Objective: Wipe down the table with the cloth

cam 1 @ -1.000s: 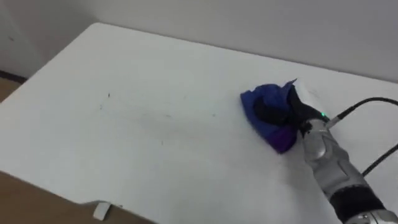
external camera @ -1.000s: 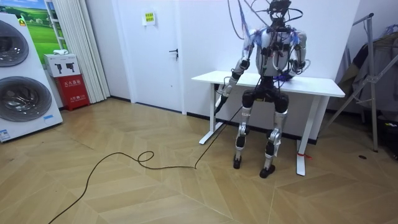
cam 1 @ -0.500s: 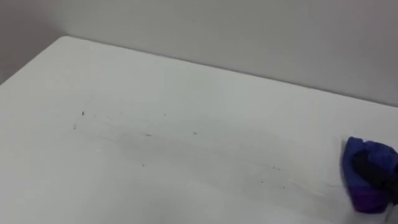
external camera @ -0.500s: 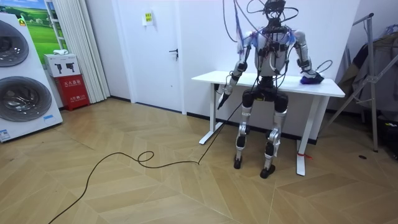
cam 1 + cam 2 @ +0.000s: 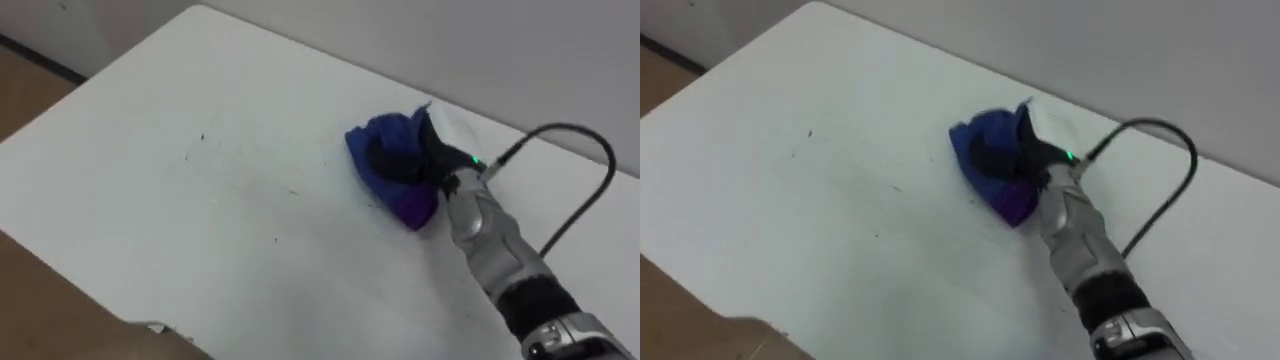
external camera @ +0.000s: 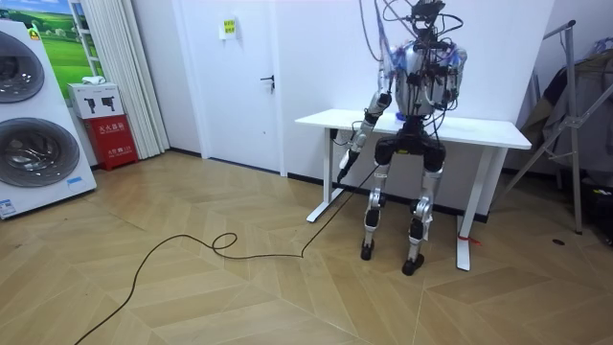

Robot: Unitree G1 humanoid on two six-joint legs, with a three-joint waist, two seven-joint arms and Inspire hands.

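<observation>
Left eye view: crumpled blue-purple wiping cloth [image 5: 378,140] mid white surface [image 5: 200,260], bunched in clenched right robot hand [image 5: 400,166]; dark specks [image 5: 203,138] well to its left.
Room view: left robot hand [image 6: 354,144] low beside surface edge, away from cloth.
Right eye view: same layout; next stroke probably leftward.

White table [image 5: 150,230] with a crumpled blue cloth [image 5: 372,140] near its far edge.

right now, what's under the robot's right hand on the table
A bunched blue cloth lies under the right hand, on the white table. The tabletop beneath the cloth is covered; marks there cannot be seen.
</observation>
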